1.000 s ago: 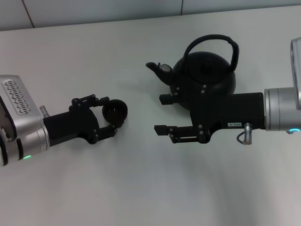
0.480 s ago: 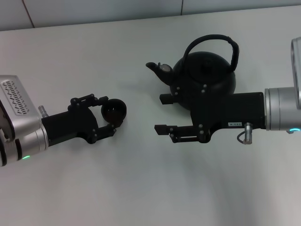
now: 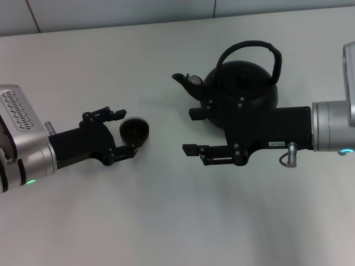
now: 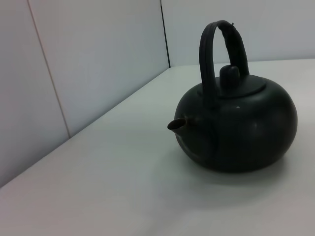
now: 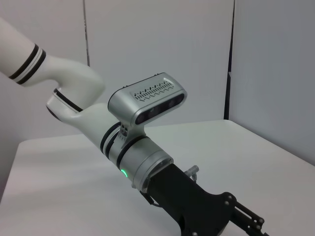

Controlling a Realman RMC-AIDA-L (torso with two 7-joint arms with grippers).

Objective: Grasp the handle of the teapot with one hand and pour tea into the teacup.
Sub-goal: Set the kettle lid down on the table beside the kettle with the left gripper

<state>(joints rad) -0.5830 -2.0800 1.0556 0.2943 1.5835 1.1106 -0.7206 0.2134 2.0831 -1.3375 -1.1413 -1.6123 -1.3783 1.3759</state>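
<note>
In the head view the matte-black teapot (image 3: pixel 247 88) stands right of centre, its spout pointing left and its arched handle (image 3: pixel 250 45) upright. My right gripper (image 3: pixel 187 132) is open on the near side of the teapot with nothing between its fingers, well below the handle. The small dark teacup (image 3: pixel 135 131) sits between the fingers of my left gripper (image 3: pixel 128 132), which is shut on it, and the cup's opening is in sight. The left wrist view shows the teapot (image 4: pixel 236 128) and its handle (image 4: pixel 216 49) from the spout side.
A white table (image 3: pixel 166 221) carries everything, with a pale panelled wall (image 3: pixel 111 11) behind it. The right wrist view shows my left arm (image 5: pixel 142 157) and its wrist camera housing across the table. A gap of bare tabletop separates the two grippers.
My left wrist has rolled slightly and drawn back a little. The teacup's opening still shows. The right arm and the teapot have not moved.
</note>
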